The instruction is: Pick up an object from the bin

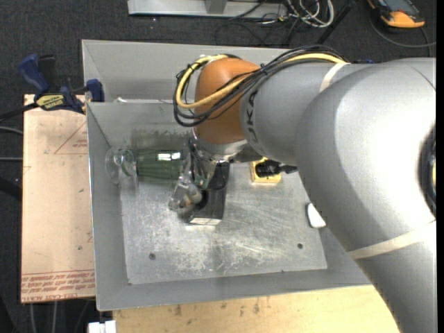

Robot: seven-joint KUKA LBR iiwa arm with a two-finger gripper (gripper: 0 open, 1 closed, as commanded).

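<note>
My gripper [186, 198] hangs low in the middle of the bin, under the orange wrist cover. It sits right against the left side of a black box-shaped thing [215, 198] with a pale bottom edge, which lies on the bin floor. Whether it touches the box I cannot tell. Just to its upper left lies a dark green bottle [156, 166] on its side, with a clear glass end [119, 164] pointing left.
A small yellow and black thing [266, 173] lies right of the gripper, partly under the arm. A small white piece [316, 216] rests near the bin's right wall. The arm covers the bin's upper right part.
</note>
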